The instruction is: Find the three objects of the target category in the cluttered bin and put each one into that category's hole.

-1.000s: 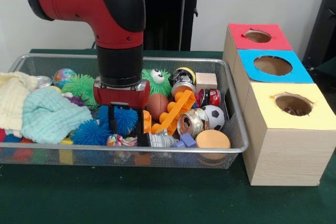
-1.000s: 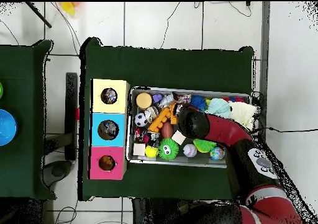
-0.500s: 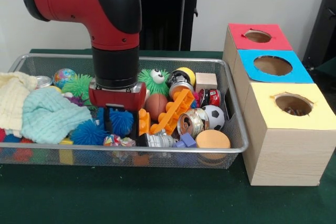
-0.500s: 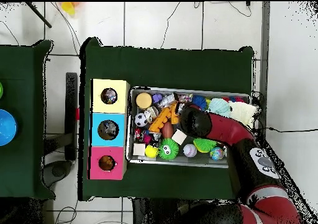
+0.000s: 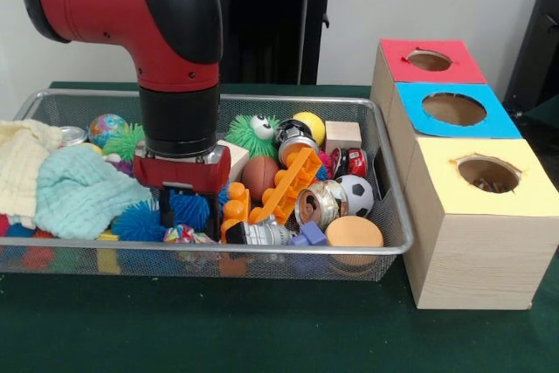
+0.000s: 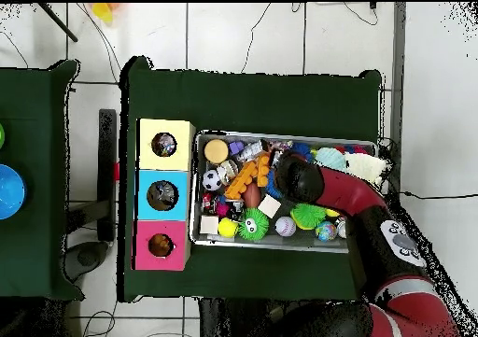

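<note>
The arm [image 5: 166, 50] comes down into the wire bin [image 5: 384, 172], and its gripper [image 5: 188, 207] is low in the toys, right by the spiky blue balls [image 5: 166, 214]. The two black fingers [image 5: 166, 201] stand a little apart with a blue ball behind them, but I cannot tell if they are closed on anything, because the toys hide the tips. It looks like the arm is pushing in there to dig or to get at a toy, since the bin is so full that things lie on top of each other. An orange block piece [image 5: 284, 188] leans across the middle, touching a brown ball [image 5: 260, 174], with shiny tins [image 5: 316, 205] and a soccer ball [image 5: 355, 193] beside it. A green fuzzy toy with eyes [image 5: 253, 133] sits near the back, and a blue cloth [image 5: 79, 191] and a yellow cloth [image 5: 19, 163] are piled at one end, maybe hiding more toys. Three boxes stand in a row beside the bin, close by so a toy can be dropped in fast: a red box [image 5: 432, 60], a blue box [image 5: 454, 111] and a yellow box [image 5: 493, 181], each with a round hole on top. From above you can see things already down in the holes [image 6: 163, 145]. I cannot tell which kind of toy is wanted
</note>
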You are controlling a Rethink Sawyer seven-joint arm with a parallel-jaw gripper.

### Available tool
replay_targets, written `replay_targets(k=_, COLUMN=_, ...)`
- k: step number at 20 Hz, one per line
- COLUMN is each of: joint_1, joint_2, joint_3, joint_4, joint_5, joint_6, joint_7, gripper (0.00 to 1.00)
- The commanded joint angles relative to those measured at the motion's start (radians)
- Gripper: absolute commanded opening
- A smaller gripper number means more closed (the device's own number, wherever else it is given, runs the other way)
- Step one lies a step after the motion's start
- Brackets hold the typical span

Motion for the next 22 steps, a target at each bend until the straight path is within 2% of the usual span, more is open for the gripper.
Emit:
replay_targets(k=1, joint_1=-0.004, joint_2=0.013, joint_3=0.097, joint_4=-0.131, joint_5=0.001, joint_6=0.076, joint_7=0.007, gripper=1.00)
replay_targets(k=4, joint_1=-0.003, joint_2=0.023, joint_3=0.111, joint_4=-0.156, joint_5=0.008, joint_6=0.098, joint_7=-0.001, gripper=1.00)
replay_targets(k=10, joint_1=-0.011, joint_2=0.017, joint_3=0.128, joint_4=-0.126, joint_5=-0.006, joint_6=0.078, joint_7=0.004, gripper=1.00)
replay_targets(k=11, joint_1=-0.017, joint_2=0.014, joint_3=0.131, joint_4=-0.114, joint_5=-0.007, joint_6=0.066, joint_7=0.012, gripper=0.00)
replay_targets(k=22, joint_1=-0.007, joint_2=0.015, joint_3=0.118, joint_4=-0.112, joint_5=-0.013, joint_6=0.049, joint_7=0.022, gripper=0.00)
